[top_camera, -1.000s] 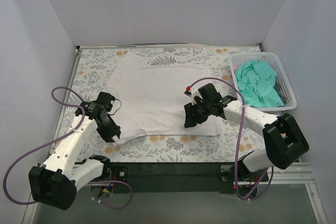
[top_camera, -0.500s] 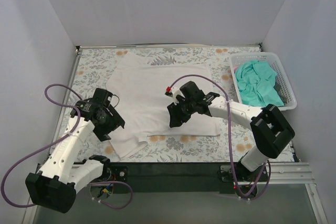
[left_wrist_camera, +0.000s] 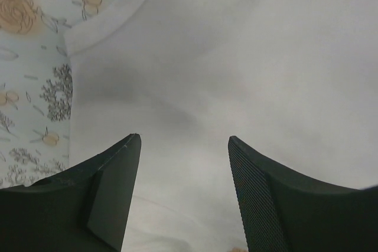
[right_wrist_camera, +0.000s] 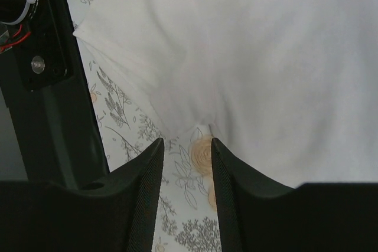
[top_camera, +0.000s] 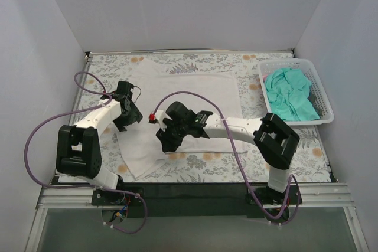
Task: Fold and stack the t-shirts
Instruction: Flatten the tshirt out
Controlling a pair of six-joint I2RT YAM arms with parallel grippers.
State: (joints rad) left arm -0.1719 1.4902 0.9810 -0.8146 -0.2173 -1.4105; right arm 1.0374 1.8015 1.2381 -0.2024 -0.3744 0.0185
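The white t-shirt [top_camera: 195,98] lies spread on the flowered tablecloth [top_camera: 106,69]. Its near left corner is rumpled. My left gripper [top_camera: 130,115] is open and empty over the shirt's left side. In the left wrist view the open left gripper [left_wrist_camera: 183,140] has white cloth [left_wrist_camera: 236,57] below it. My right gripper [top_camera: 164,141] is open and empty at the shirt's near edge. In the right wrist view the right gripper [right_wrist_camera: 186,141] frames a notch in the cloth edge [right_wrist_camera: 266,57]. The teal-green t-shirt [top_camera: 289,94] lies crumpled in the basket.
The white lattice basket [top_camera: 322,95] stands at the right edge of the table. White walls close in the back and both sides. A dark rail [right_wrist_camera: 41,87] runs along the table's near edge. Purple cables loop off both arms.
My left arm has swung away from me to the shirt's left side. My right arm has moved left across the shirt to its near left edge. The near left corner is now spread out.
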